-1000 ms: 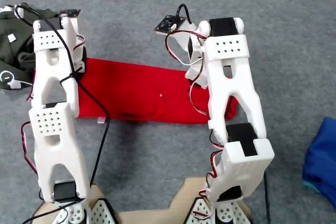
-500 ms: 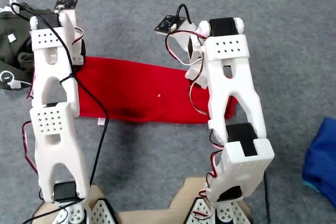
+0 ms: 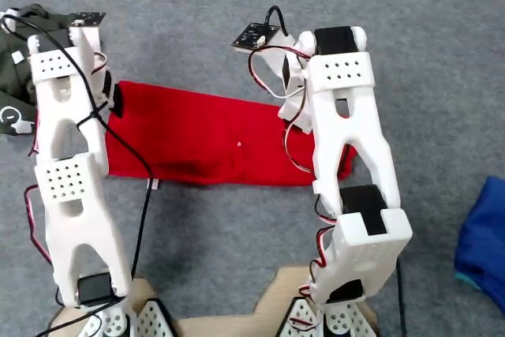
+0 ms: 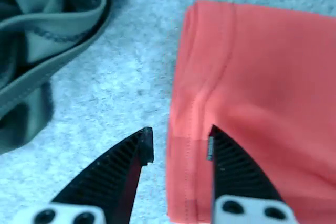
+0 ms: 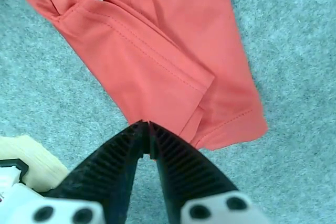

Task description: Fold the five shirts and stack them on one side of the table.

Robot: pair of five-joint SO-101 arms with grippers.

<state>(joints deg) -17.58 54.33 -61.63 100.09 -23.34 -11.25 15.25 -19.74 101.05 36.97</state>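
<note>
A red shirt, folded into a long strip, lies across the middle of the grey table. My left gripper is open at the strip's left end, one finger over the red fabric and the other over bare table, straddling the folded edge. In the high view the left arm stands over that end. My right gripper is shut with nothing in it, just above the edge of the shirt's right end. The right arm covers that end from above.
A crumpled olive-green shirt lies at the far left, close to the left gripper. A blue shirt sits at the right edge. The arms' wooden base is at the front.
The left arm has shifted left, uncovering the shirt's left end. The right arm has not moved.
</note>
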